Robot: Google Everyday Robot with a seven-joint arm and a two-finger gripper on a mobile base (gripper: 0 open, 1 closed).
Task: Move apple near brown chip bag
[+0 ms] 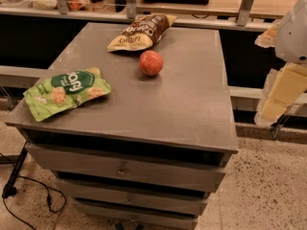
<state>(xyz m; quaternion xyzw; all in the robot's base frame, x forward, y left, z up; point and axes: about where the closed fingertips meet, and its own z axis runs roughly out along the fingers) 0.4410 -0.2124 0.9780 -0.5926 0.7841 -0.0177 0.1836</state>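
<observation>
While hand [284,91] hovers right of cabinet [182,109], apple [151,63] sits well apart.

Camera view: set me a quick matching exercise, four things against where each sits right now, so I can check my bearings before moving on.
Things:
1. apple
2. brown chip bag
3. green bag
4. tool

Places:
a. front left of the cabinet top
b. beyond the right edge of the cabinet top, above the floor
c. at the back of the cabinet top
d. behind the centre of the cabinet top, close in front of a bag

Pairs: 1-d, 2-c, 3-a, 4-b
</observation>
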